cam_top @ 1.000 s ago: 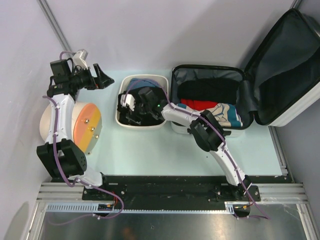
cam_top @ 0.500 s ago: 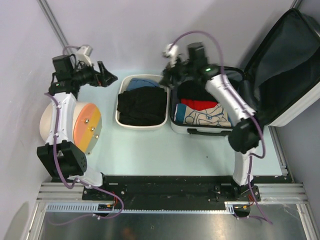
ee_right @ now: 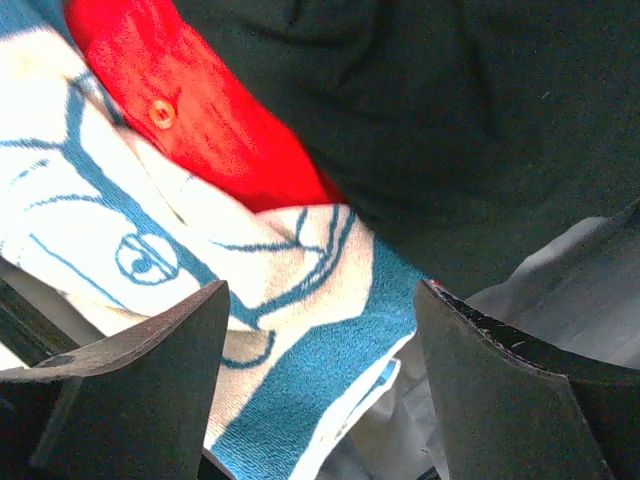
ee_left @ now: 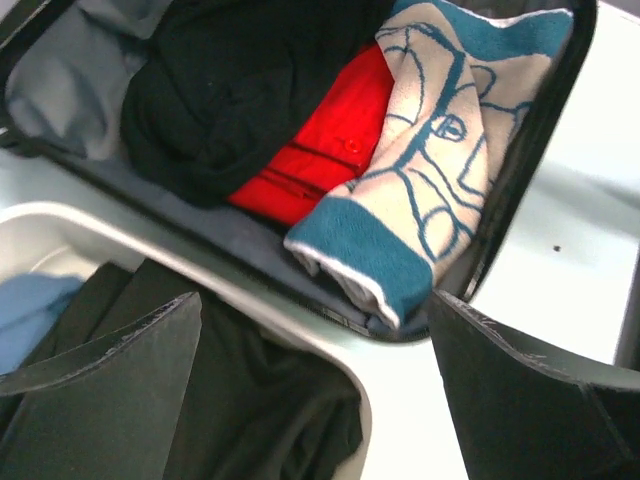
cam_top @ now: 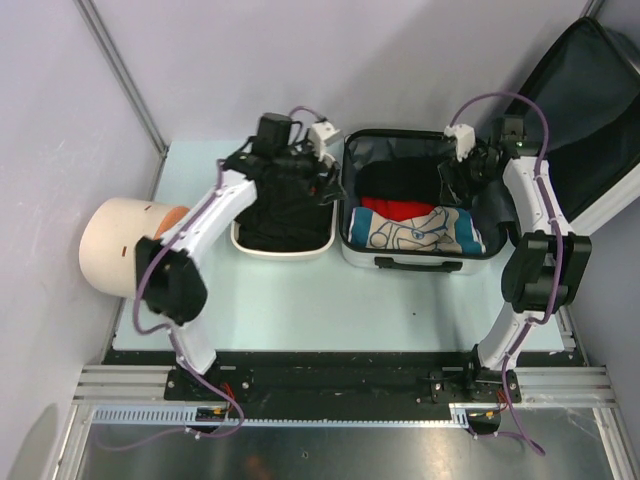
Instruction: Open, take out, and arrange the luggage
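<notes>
The luggage (cam_top: 410, 262) lies open at the back right, its dark-lined lid (cam_top: 590, 110) leaning back. Inside are a black garment (cam_top: 405, 180), a red garment (cam_top: 398, 208) and a cream-and-blue towel (cam_top: 420, 230). My left gripper (cam_top: 325, 185) is open and empty over the gap between the tub and the luggage's left edge. My right gripper (cam_top: 458, 188) is open and empty, low over the right end of the towel (ee_right: 150, 230). The left wrist view shows the towel (ee_left: 440, 160), the red garment (ee_left: 320, 140) and the luggage's black rim (ee_left: 530, 150).
A cream plastic tub (cam_top: 283, 248) holding black clothes (cam_top: 280, 215) and a blue piece (ee_left: 30, 310) stands left of the luggage. A cream cylinder with an orange end (cam_top: 125, 245) lies at the far left. Grey walls stand behind and to the left.
My left arm has swung from the far left across to the tub's right edge. My right arm has moved from the tub, past the luggage's back left, to its right side.
</notes>
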`<act>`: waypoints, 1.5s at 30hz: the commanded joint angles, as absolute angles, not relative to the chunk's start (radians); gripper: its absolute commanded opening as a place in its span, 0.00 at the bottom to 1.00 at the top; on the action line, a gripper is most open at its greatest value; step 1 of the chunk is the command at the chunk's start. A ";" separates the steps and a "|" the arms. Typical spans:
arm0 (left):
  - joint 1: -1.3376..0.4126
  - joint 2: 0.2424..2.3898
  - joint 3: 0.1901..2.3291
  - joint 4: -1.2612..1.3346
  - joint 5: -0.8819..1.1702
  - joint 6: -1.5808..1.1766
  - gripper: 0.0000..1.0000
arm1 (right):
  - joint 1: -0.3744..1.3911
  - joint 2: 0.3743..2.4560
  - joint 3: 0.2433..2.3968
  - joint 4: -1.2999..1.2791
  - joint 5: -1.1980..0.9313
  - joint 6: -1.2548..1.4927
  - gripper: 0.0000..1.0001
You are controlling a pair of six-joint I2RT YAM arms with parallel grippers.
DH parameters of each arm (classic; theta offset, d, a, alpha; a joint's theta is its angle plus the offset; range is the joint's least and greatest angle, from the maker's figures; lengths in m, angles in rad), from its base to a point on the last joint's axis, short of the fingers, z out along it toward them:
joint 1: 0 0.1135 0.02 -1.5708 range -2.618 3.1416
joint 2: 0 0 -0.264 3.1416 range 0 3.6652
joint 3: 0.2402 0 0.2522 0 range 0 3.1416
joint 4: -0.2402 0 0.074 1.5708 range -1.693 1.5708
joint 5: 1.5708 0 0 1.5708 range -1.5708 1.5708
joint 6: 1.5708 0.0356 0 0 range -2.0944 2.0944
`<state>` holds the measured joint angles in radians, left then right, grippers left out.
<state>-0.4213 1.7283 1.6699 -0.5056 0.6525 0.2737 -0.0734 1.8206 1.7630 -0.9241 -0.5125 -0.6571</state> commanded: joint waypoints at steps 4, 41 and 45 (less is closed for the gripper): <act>-0.549 1.976 1.894 -0.495 0.556 0.379 0.96 | -0.092 1.814 1.690 -0.936 -0.396 -0.807 0.77; -0.678 1.942 1.868 -0.542 0.405 0.497 0.05 | -0.218 1.631 1.622 -0.798 -0.626 -0.645 0.00; -0.658 1.924 1.965 -0.543 0.387 0.437 0.00 | -0.215 1.552 1.577 -0.600 -0.667 -0.523 0.00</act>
<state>-0.6922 2.0296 1.8465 -0.5552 0.3954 0.4259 -0.2123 1.6539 1.5993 -0.8261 -0.5915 -0.6674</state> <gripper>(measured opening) 0.033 0.012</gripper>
